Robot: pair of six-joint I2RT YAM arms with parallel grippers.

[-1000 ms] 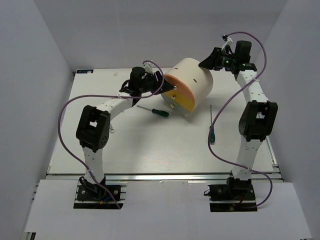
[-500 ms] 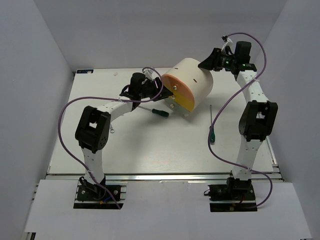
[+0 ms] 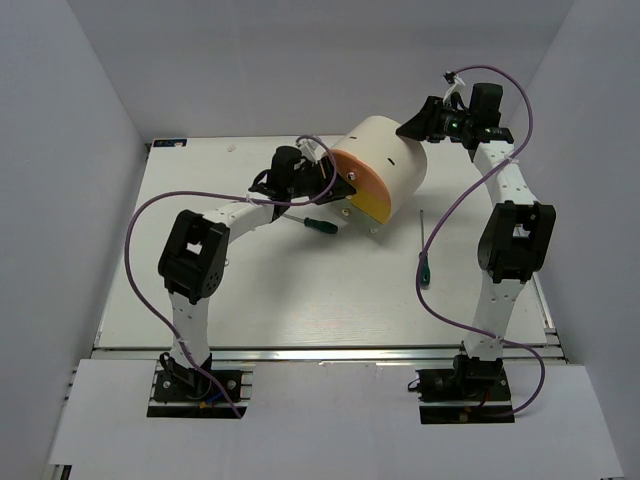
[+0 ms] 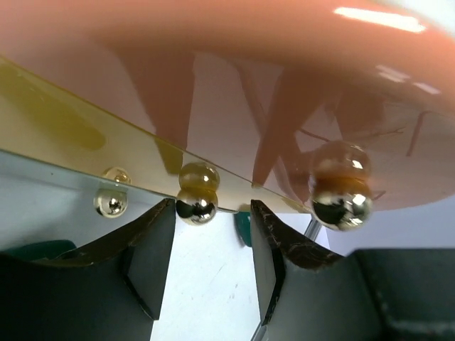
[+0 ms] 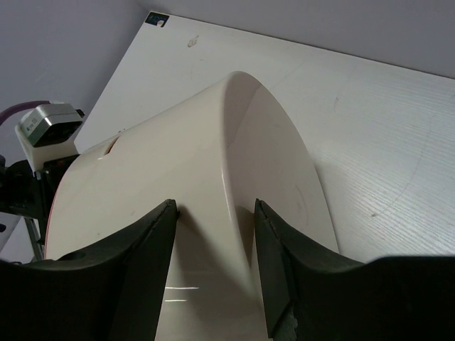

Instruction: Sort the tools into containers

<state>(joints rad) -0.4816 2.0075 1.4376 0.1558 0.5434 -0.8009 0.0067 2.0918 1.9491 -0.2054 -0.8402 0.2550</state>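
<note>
Flanking a small, hard, slick knob (image 4: 197, 204) on the cabinet's (image 3: 390, 160) 8 o'clock face, the left claw (image 4: 211, 217) stands spread; pinch behind its ball. Astride the back rim, the right claw (image 5: 215, 212) has an unclear grip. A light screwdriver (image 3: 320, 224) lies at 7 o'clock.

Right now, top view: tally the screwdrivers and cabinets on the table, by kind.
Screwdrivers: 2
Drum cabinet: 1
Total: 3
</note>
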